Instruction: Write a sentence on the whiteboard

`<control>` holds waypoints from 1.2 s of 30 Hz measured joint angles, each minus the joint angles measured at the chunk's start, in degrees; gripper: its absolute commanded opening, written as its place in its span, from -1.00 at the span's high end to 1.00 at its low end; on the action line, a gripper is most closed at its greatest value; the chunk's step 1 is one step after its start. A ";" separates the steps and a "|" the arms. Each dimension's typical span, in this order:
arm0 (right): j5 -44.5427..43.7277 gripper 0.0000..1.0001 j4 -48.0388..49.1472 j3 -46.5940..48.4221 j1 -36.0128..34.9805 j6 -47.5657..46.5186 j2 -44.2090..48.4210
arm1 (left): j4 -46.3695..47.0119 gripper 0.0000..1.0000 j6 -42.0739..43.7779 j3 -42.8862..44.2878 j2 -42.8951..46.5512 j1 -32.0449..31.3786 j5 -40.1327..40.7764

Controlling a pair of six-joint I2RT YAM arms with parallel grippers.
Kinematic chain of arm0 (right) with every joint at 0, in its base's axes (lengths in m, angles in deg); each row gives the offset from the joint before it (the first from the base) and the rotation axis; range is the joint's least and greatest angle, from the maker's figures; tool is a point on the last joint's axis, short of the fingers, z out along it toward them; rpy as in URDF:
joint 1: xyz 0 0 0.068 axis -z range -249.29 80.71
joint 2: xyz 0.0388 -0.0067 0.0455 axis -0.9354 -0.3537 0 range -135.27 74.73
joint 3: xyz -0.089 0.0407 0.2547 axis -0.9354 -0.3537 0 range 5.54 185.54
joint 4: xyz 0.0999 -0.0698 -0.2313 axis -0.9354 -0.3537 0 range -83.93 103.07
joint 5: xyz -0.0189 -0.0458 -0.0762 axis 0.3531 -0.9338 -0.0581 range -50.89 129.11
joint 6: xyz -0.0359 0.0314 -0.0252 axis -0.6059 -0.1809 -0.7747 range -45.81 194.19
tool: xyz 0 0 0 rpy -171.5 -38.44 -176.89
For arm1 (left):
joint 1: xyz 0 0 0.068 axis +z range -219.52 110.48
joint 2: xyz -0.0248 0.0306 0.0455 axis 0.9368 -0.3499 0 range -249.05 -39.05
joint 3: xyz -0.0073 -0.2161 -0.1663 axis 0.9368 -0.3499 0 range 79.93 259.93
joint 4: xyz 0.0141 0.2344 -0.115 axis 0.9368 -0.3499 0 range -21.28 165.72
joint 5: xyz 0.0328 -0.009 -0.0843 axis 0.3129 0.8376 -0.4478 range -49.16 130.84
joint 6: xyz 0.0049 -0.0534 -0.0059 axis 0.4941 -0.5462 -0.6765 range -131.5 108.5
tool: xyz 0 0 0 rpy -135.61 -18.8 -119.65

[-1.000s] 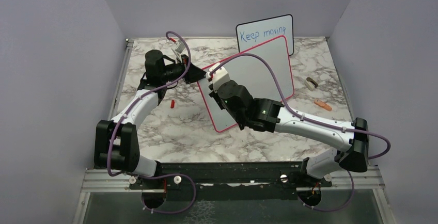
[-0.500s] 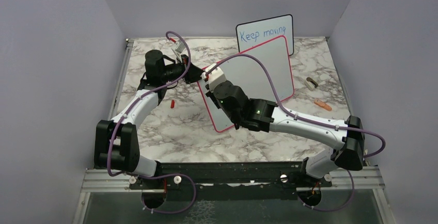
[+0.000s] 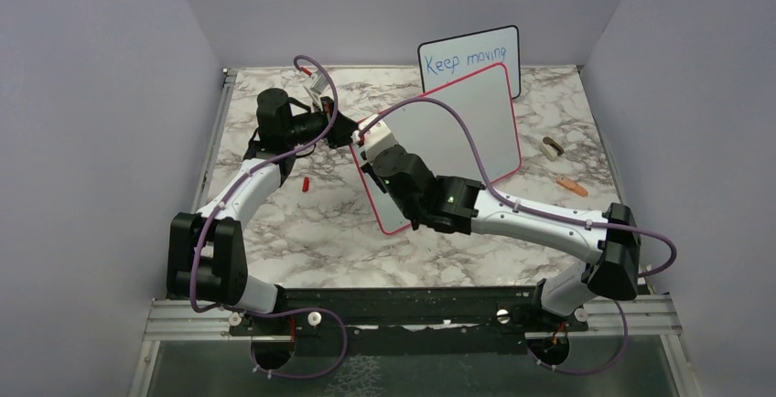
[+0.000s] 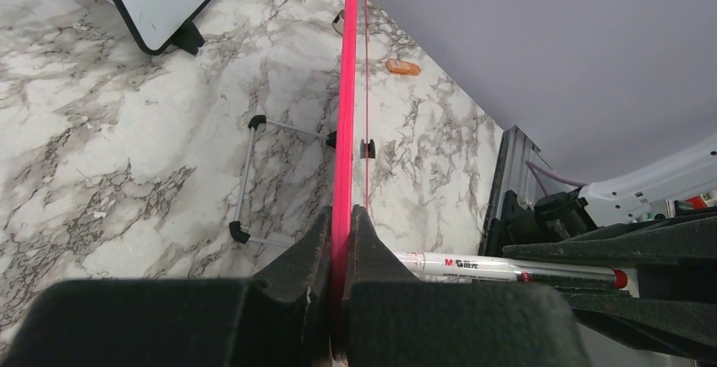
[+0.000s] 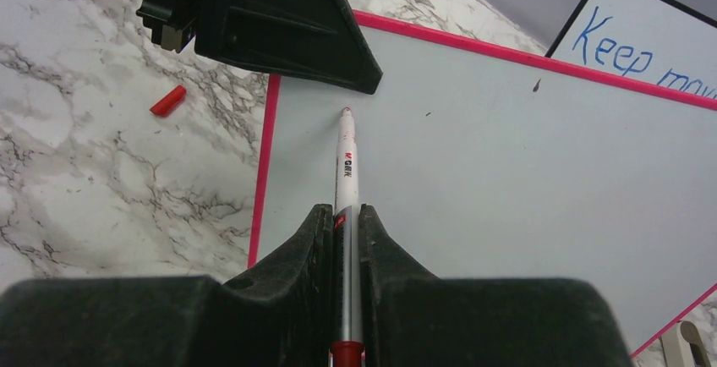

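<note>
Whiteboard (image 3: 458, 132): a white board with a red-pink frame is seen at the middle of the marble table (image 3: 302, 232), held at a slant in front of a smaller board. Whether its far edge rests on the table cannot be told.
Left gripper (image 4: 342, 223): it is clamped on the left edge of the whiteboard, and the pink frame is pinched between the two black fingers, as shown edge-on in the left wrist view.
Right gripper (image 5: 342, 215): it is closed around a marker (image 5: 346, 164), whose white barrel is held between the fingers and pointed away from the wrist.
Marker tip: it is placed at the whiteboard's surface near the upper left corner, just beside the left gripper's finger. Contact with the surface cannot be confirmed.
Board surface: a pale grey-white face is shown in the right wrist view, with a small dark speck near the upper frame.
Smaller board (image 3: 468, 59): a black-framed board is stood at the back of the table, behind the whiteboard, and the blue words "Keep moving" are read on it.
Red cap (image 5: 168, 101): it is laid on the table to the left of the whiteboard, apart from the frame.
Orange piece (image 3: 570, 186): it is laid on the table well to the right of the whiteboard.
</note>
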 measured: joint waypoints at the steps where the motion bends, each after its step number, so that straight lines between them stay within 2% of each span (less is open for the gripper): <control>1: -0.07 0.99 0.07 0.00 0.00 0.00 -0.04 | 0.00 1.00 0.00 0.00 0.00 0.00 0.00; 22: -0.57 0.99 1.73 0.00 -0.02 -0.85 -0.42 | 0.00 1.00 -0.11 -0.02 0.00 -0.04 0.11; 36: 3.10 0.99 1.03 0.33 -0.02 -0.83 -0.44 | 0.00 1.00 -0.11 -0.02 0.00 -0.04 0.17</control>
